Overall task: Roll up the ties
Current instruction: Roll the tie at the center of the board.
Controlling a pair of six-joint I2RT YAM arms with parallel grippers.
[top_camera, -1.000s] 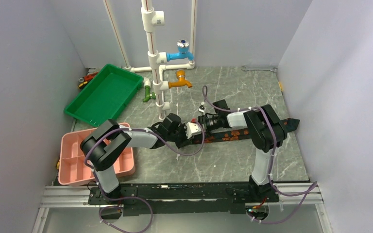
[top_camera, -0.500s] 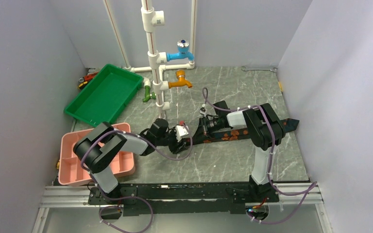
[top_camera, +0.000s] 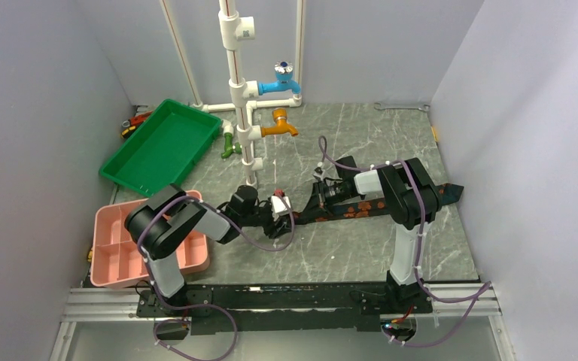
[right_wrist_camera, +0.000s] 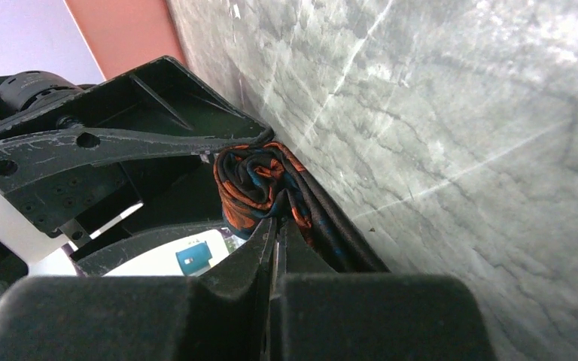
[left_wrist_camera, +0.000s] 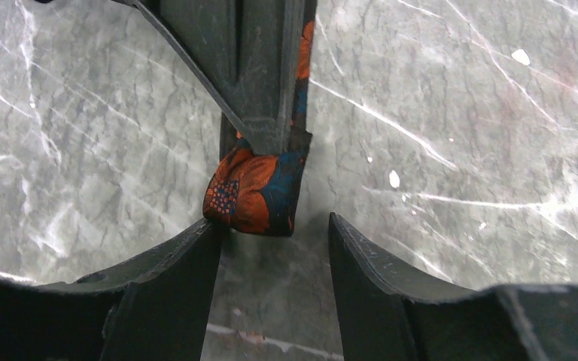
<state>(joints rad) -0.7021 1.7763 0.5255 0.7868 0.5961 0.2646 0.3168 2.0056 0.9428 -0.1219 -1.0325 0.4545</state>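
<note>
The tie (top_camera: 361, 208) is black with orange-red flowers and lies flat across the table, its wide pointed end at the right. Its left end is folded into a small bundle (left_wrist_camera: 256, 192), which also shows in the right wrist view (right_wrist_camera: 256, 180). My right gripper (top_camera: 320, 197) lies along the tie with its jaws shut, and its tips (right_wrist_camera: 275, 226) pinch the fabric at the bundle. My left gripper (left_wrist_camera: 271, 226) is open, with one finger (left_wrist_camera: 173, 278) touching the bundle's left edge and the other finger (left_wrist_camera: 369, 278) apart from it. In the top view the left gripper (top_camera: 281, 216) faces the right one.
A pink compartment tray (top_camera: 113, 256) sits at the near left and a green tray (top_camera: 162, 147) at the far left. A white pipe stand (top_camera: 244, 135) with coloured taps rises behind the grippers. A wrench (top_camera: 403, 107) lies at the back right.
My left gripper has moved only a little. The right gripper has shifted slightly right with the tie's end.
</note>
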